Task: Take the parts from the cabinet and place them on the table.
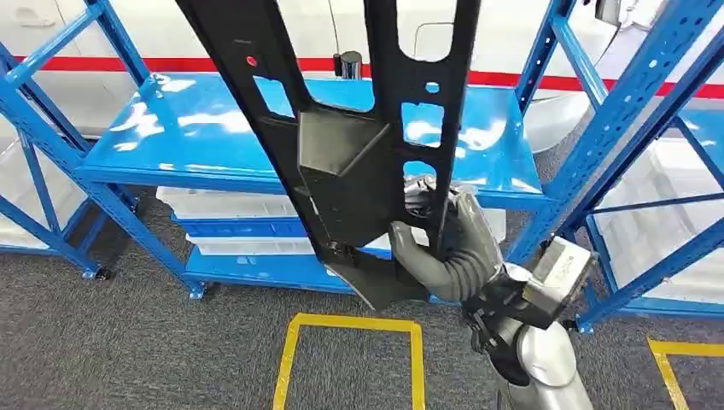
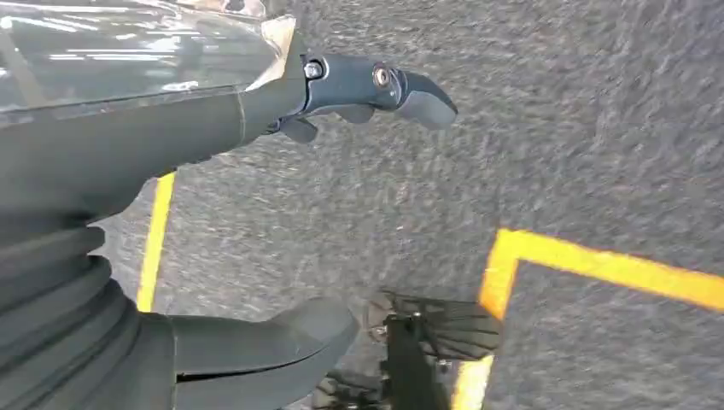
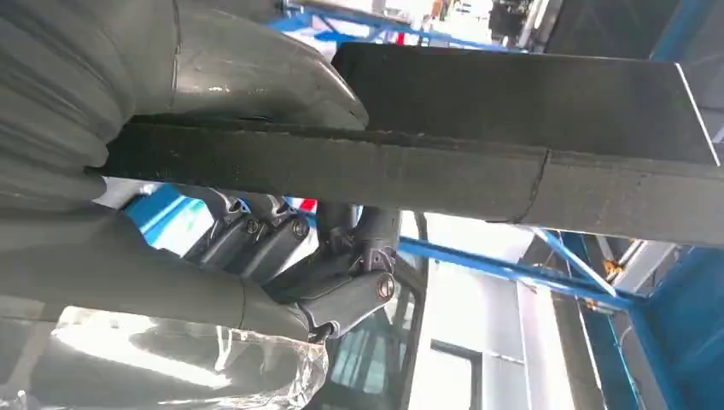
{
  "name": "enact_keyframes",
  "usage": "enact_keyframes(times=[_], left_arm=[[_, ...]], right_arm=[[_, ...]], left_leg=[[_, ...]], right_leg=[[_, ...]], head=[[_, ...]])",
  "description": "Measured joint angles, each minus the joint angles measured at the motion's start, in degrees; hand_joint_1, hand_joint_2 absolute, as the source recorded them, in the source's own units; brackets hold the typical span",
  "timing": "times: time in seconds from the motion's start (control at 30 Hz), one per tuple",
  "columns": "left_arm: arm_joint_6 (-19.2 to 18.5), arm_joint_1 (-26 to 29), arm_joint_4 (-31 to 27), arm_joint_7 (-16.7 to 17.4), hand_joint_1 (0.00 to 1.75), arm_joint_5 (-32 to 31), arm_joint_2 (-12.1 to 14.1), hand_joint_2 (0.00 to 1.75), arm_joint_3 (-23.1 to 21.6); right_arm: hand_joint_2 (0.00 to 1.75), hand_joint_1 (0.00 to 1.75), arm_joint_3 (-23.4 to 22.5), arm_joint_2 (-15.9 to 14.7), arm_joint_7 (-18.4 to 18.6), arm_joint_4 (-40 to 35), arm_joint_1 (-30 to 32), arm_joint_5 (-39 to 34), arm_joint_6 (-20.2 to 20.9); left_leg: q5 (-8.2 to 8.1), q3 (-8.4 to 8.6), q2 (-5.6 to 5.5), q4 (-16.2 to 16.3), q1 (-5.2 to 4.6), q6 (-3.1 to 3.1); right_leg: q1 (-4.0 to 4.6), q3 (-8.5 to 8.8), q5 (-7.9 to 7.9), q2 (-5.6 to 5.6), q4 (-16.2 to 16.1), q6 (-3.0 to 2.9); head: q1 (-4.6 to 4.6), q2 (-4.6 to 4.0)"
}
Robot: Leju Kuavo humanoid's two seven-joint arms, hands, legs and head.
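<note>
A large black flat part [image 1: 359, 145] with cut-out windows stands nearly upright in front of me, running from the top edge down to mid-picture. My right hand [image 1: 457, 248] grips its lower right bar, thumb in front and fingers behind. In the right wrist view the part's edge [image 3: 410, 171] crosses between the thumb and the dark fingers [image 3: 333, 282] wrapped round it. My left hand [image 2: 213, 205] hangs over the grey carpet, its fingers apart and holding nothing.
A blue steel rack [image 1: 179, 137] with a bare shelf stands ahead, white trays [image 1: 230, 209] on its lower level. More blue racks [image 1: 649, 128] flank the right. Yellow floor tape [image 1: 350, 329] marks a square on the carpet below the part.
</note>
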Motion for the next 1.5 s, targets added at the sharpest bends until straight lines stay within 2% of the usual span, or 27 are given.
enact_keyframes(times=[0.07,0.1,0.13,0.2,0.23,0.27,0.3,0.43,0.47,0.5,0.57,0.63,0.7,0.73,0.77,0.83,0.93,0.97,1.03,1.1,1.13,1.2,1.27,1.3,1.33,1.47,1.5], left_arm=[[0.0,-0.1,0.0,0.0,0.0,0.2,0.0,1.75,0.0],[0.0,-0.1,0.0,0.0,0.0,0.3,0.0,1.75,0.1],[0.0,-0.1,0.0,0.0,0.0,0.3,-0.1,1.75,0.1],[0.0,-0.1,0.0,0.0,0.0,0.4,-0.1,1.75,0.2],[0.0,-0.1,0.0,0.0,0.0,0.4,-0.1,1.75,0.4],[0.0,-0.2,0.0,0.0,0.0,0.4,-0.1,1.75,0.4],[0.0,-0.3,-0.1,0.0,0.0,0.5,-0.1,1.75,0.5],[0.0,-0.2,-0.1,0.0,0.0,0.5,-0.1,1.75,0.6],[0.0,-0.3,-0.1,0.0,0.0,0.5,-0.2,1.75,0.6],[0.0,-0.4,-0.1,0.0,0.0,0.5,-0.2,1.75,0.7],[0.0,-0.4,-0.1,0.0,0.0,0.5,-0.1,1.75,0.9],[0.0,-0.4,-0.1,0.0,0.0,0.5,-0.1,1.75,0.9],[0.0,-0.4,-0.1,0.0,0.0,0.5,-0.2,1.75,0.9],[0.0,-0.4,-0.1,0.0,0.0,0.5,-0.3,1.75,0.9],[0.0,-0.4,-0.1,-0.1,0.0,0.6,-0.3,1.75,0.9],[0.0,-0.4,-0.1,-0.2,0.0,0.6,-0.4,1.75,1.0],[-0.1,-0.3,-0.1,-0.3,0.0,0.6,-0.4,1.75,1.0],[-0.1,-0.2,0.0,-0.3,0.0,0.6,-0.2,1.75,1.0],[-0.2,0.0,0.0,-0.3,0.0,0.4,-0.3,1.75,1.0],[-0.2,0.0,0.0,-0.3,0.0,0.4,-0.4,1.75,1.0],[-0.2,0.0,0.0,-0.3,0.0,0.4,-0.4,1.75,1.0],[-0.1,0.0,0.0,-0.3,0.0,0.3,-0.4,1.75,1.0],[-0.1,-0.2,0.0,-0.3,0.0,0.3,-0.4,1.75,1.0],[-0.1,-0.3,0.0,-0.3,0.0,0.3,-0.4,1.75,1.0],[-0.1,-0.4,0.0,-0.3,0.0,0.3,-0.5,1.75,1.0],[-0.1,-0.3,0.0,-0.2,0.0,0.3,-0.5,1.75,1.1],[-0.1,-0.3,0.0,-0.2,0.0,0.3,-0.5,1.75,1.1]], right_arm=[[1.75,1.75,0.5,0.0,0.0,0.9,-0.5,-0.5,0.6],[1.75,1.75,0.7,0.1,-0.1,1.6,-0.7,-0.8,0.9],[1.75,1.75,0.9,0.1,-0.1,2.1,-0.7,-0.8,0.9],[1.75,1.75,1.0,0.1,-0.1,2.9,-0.8,-0.8,0.9],[1.75,1.75,1.0,0.1,-0.1,3.1,-0.9,-0.8,0.9],[1.75,1.75,1.0,0.2,-0.1,3.2,-1.1,-0.9,0.9],[1.75,1.75,1.0,0.2,-0.1,3.3,-1.2,-0.8,0.9],[1.75,1.75,1.5,0.3,-0.2,3.8,-1.7,-0.9,1.0],[1.75,1.75,1.6,0.2,-0.2,4.0,-1.7,-0.9,1.0],[1.75,1.75,1.7,0.1,-0.2,4.1,-1.8,-0.9,1.0],[1.75,1.75,1.8,0.1,-0.2,4.4,-1.8,-0.9,1.0],[1.75,1.75,1.9,0.0,-0.2,4.7,-1.8,-0.9,1.0],[1.75,1.75,1.9,-0.1,-0.3,5.0,-1.8,-1.0,1.0],[1.75,1.75,1.9,-0.1,-0.5,5.2,-1.8,-1.2,1.0],[1.75,1.75,1.9,-0.1,-0.7,5.3,-1.9,-1.3,1.0],[1.75,1.75,2.0,-0.1,-1.2,5.4,-2.5,-1.2,1.0],[1.75,1.75,2.0,-0.1,-1.8,5.9,-2.6,-1.2,1.0],[1.75,1.75,2.0,-0.1,-2.0,6.2,-2.6,-1.2,1.0],[1.75,1.75,2.4,0.0,-2.6,6.6,-2.8,-1.3,1.0],[1.75,1.75,2.5,0.0,-3.3,6.8,-2.8,-0.9,0.9],[1.75,1.75,2.5,0.0,-3.5,7.0,-2.8,-0.7,0.8],[1.75,1.75,2.8,-0.1,-3.6,7.4,-2.8,-0.7,0.8],[1.75,1.75,2.9,-0.1,-3.7,7.6,-2.8,-0.6,0.7],[1.75,1.75,3.0,-0.1,-3.7,7.6,-2.8,-0.6,0.7],[1.75,1.75,3.0,-0.1,-3.8,7.6,-2.8,-0.6,0.7],[1.75,1.75,3.2,-0.1,-4.0,7.7,-3.0,-0.6,0.7],[1.75,1.75,3.3,-0.4,-4.0,7.8,-3.0,-0.6,0.7]], left_leg=[[-6.32,-2.18,-0.16,8.5,0.07,-0.5],[-7.79,-2.98,-0.18,12.7,0.08,-0.64],[-7.48,-2.9,-0.18,14.8,0.1,-0.65],[-4.17,1.12,-0.16,11.2,0.17,-0.4],[-2.56,5.22,-0.18,5.7,0.2,-0.2],[-2.29,9.0,-0.27,0.6,0.26,-0.01],[-4.2,11.54,-0.66,-3.5,0.03,0.22],[-2.88,10.16,-0.63,-3.7,-0.83,2.09],[-1.84,9.26,-0.08,-4.3,-0.37,2.9],[-1.17,8.74,-0.12,-4.4,-0.57,3.41],[0.3,6.88,0.07,-4.3,-0.74,3.9],[1.74,4.93,0.21,-4.2,-1.12,4.1],[3.1,3.2,0.26,-4.2,-1.42,4.08],[3.86,2.37,0.25,-4.2,-1.5,4.01],[4.49,1.74,0.22,-4.2,-1.55,3.89],[5.73,0.79,0.16,-3.8,-1.9,3.4],[7.76,0.69,0.26,-4.4,-1.6,2.6],[8.25,0.4,0.11,-4.5,-1.79,2.27],[1.47,-1.18,-0.31,-0.7,-1.2,1.31],[-5.11,-2.83,-0.41,7.8,-0.51,0.36],[-6.47,-3.26,-0.4,11.9,-0.19,-0.11],[-3.11,-1.79,-0.4,14.3,0.66,-0.95],[-0.15,3.64,-0.38,8.5,1.36,-1.32],[-0.93,7.89,-0.44,2.8,1.67,-1.47],[-3.86,10.84,-0.77,-1.4,1.41,-1.66],[-3.13,9.33,-0.68,-3.1,0.29,0.98],[-2.31,8.64,-0.15,-3.3,0.56,1.91]], right_leg=[[0.14,-1.02,1.3,-0.01,0.1,-0.14],[0.25,-1.86,1.99,-0.01,0.2,-0.07],[0.3,-2.62,2.57,0.0,0.2,0.05],[0.3,-4.04,3.45,0.0,0.5,0.54],[0.27,-4.6,3.85,0.01,0.6,0.78],[0.26,-4.83,4.18,0.04,0.7,0.95],[0.6,-5.3,4.53,0.02,0.8,1.47],[0.45,-5.75,6.27,-0.03,0.4,3.2],[0.44,-6.47,5.67,-0.04,1.2,3.29],[0.52,-7.59,3.27,-0.01,2.7,2.74],[0.56,-10.15,-3.06,0.01,10.9,1.59],[0.6,-11.48,-5.87,0.01,18.7,1.88],[0.71,-8.84,-3.75,0.01,17.8,2.91],[0.84,-5.54,-1.77,0.01,13.8,3.34],[1.05,-2.07,-0.79,0.0,9.0,3.25],[1.83,5.88,-2.69,-0.04,-2.8,1.85],[2.1,4.17,-1.88,0.06,-2.0,1.13],[0.96,3.5,-0.98,-0.04,-2.4,0.51],[0.73,2.11,0.61,-0.25,-2.2,-0.73],[0.81,0.9,2.02,-0.28,-2.2,-0.76],[0.81,-0.15,2.74,-0.35,-2.0,-0.58],[0.64,-2.33,3.97,-0.39,-1.4,-0.2],[0.35,-4.26,4.63,-0.34,-0.2,0.46],[0.29,-4.95,4.83,-0.35,0.5,0.78],[0.54,-5.64,5.08,-0.34,0.9,1.2],[0.31,-6.9,7.17,-0.4,0.9,3.52],[0.19,-7.59,6.36,-0.35,1.6,3.54]], head=[[-0.02,0.0],[-0.02,0.0],[-0.04,0.0],[-0.04,0.0],[-0.04,0.0],[-0.05,0.0],[-0.07,0.0],[0.15,0.0],[0.17,0.0],[0.23,0.0],[0.33,0.0],[0.31,0.0],[0.31,0.0],[0.31,0.0],[0.33,0.0],[0.33,0.0],[0.11,0.0],[0.2,0.0],[-0.13,0.0],[-0.15,0.0],[-0.17,0.0],[-0.17,0.0],[-0.2,0.0],[-0.22,0.0],[-0.26,0.0],[0.02,0.0],[0.07,0.0]])
